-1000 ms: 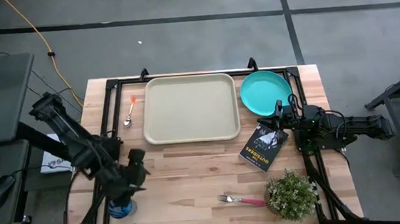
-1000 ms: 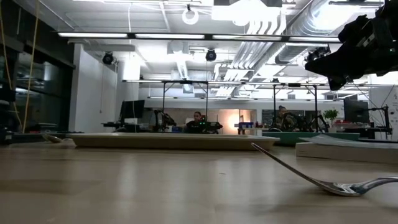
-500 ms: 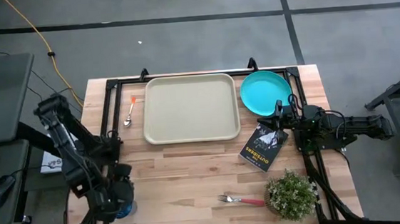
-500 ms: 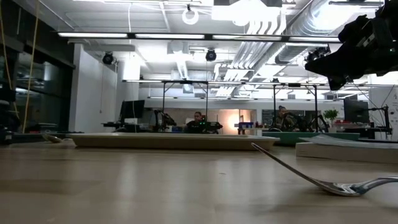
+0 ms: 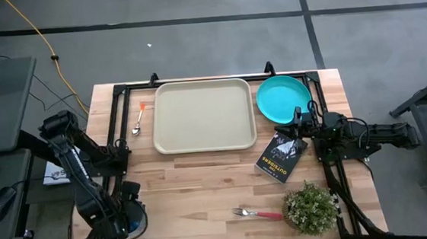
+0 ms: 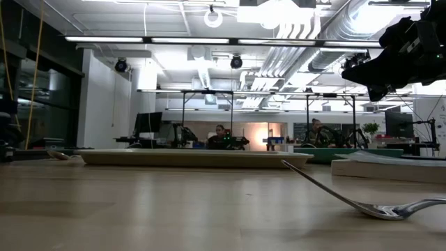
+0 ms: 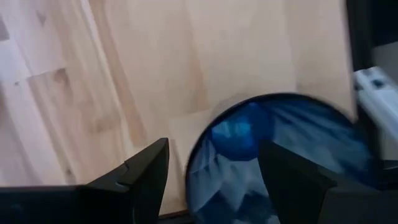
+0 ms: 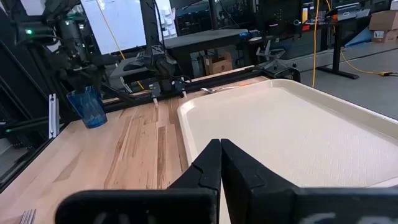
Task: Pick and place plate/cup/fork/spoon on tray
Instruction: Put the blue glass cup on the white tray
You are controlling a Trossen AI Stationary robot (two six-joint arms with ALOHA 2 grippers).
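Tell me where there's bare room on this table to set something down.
The tray is bare throughout. Open wood runs between the tray's near rim and the fork, left of the book. It is crowded on the right, around the plate, book, plant and right gripper, and at the cup under the left gripper.

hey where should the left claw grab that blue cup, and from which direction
Take the cup by its side wall near the rim, coming down from above. It stands upright at the table's front left corner, mouth up, narrowing toward the base. The open left claw already hangs over it, one finger outside the wall, so probably just lower and close.
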